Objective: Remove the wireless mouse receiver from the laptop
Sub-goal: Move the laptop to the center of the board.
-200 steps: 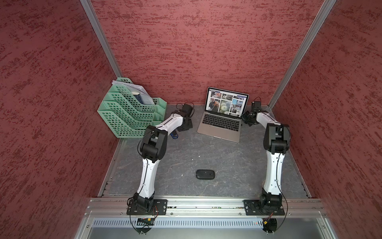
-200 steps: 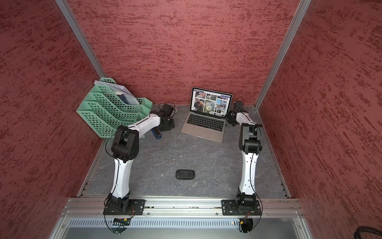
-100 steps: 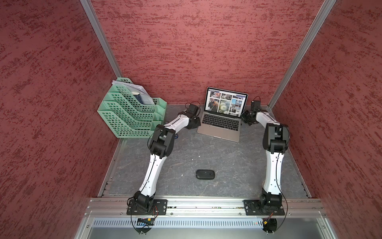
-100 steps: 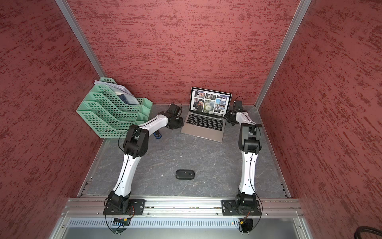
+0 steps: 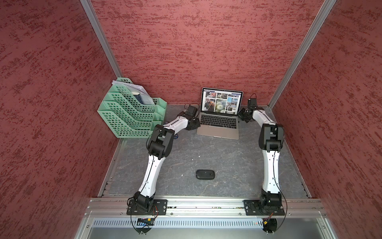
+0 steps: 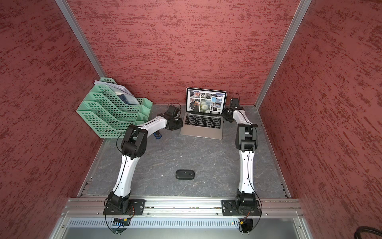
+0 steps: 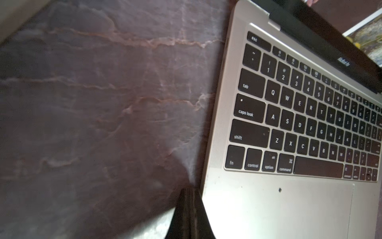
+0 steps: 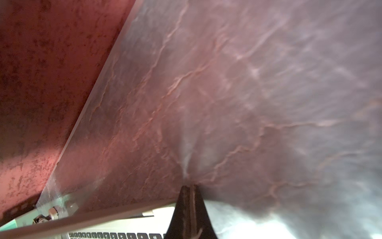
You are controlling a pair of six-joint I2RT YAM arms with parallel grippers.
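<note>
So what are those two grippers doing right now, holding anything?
Left gripper: closed, holding nothing.
Right gripper: closed, nothing visibly held.

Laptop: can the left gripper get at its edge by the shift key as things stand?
Probably yes: the left gripper, shut, sits right beside that edge of the laptop, with only bare table between.

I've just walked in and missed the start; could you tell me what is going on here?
A robot is working at the open laptop at the back of the table. Its left gripper, shut, sits by the laptop's left edge; its right gripper, shut, by the right side. Neither appears to hold anything. The receiver isn't visible; a black mouse lies apart, nearer the front.
</note>
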